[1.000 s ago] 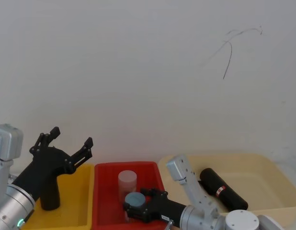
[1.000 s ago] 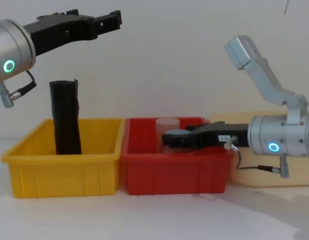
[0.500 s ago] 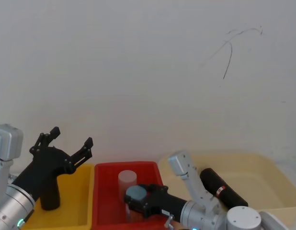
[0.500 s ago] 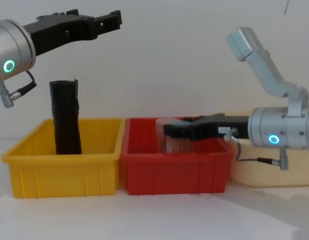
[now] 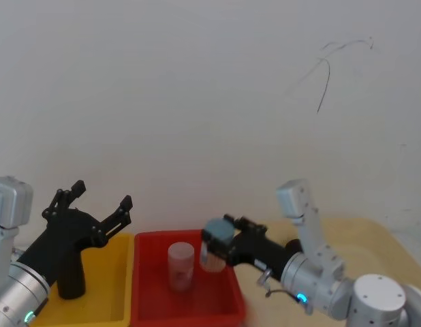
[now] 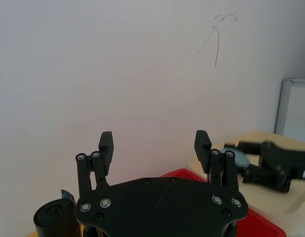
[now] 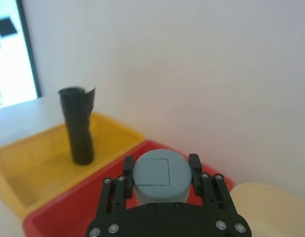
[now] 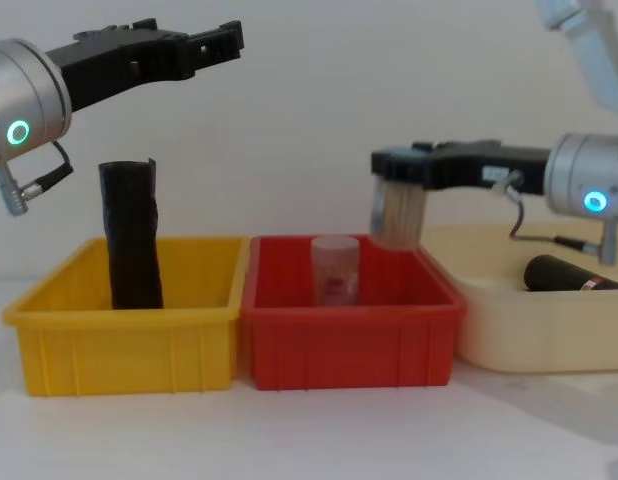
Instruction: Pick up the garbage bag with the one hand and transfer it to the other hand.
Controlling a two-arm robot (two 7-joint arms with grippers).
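Over the white desk (image 8: 289, 430), the big change is on the right of the chest view. The right arm has risen out of the red tray (image 8: 349, 340), and the right tool (image 8: 394, 165) now hangs above that tray's right rim, at mid-height in the frame. A second ago it was reaching low inside the tray. Its fingers are pinching a grey-lidded jar (image 8: 397, 215) by the top, and the jar hangs clear of the tray. The left tool (image 8: 189, 35) has not shifted: it sits at the upper left of the chest view, fingers spread wide and empty, above the yellow tray (image 8: 119, 340) where the plain black roll (image 8: 131, 235) stands upright. For the task, this looks like a detour. The garbage bag (image 8: 574, 272) lies on its side, untouched, in the beige tub (image 8: 509, 330) at the right edge, below the right arm, and neither tool is on it. The right tool would probably have to put the jar down before it could take part in any handover. A second clear jar (image 8: 335, 268) stands in the red tray. As for markings, the bag's narrow red-and-white band is visible near one end, but no writing on it can be read. The reddish patch on the standing jar is also illegible.
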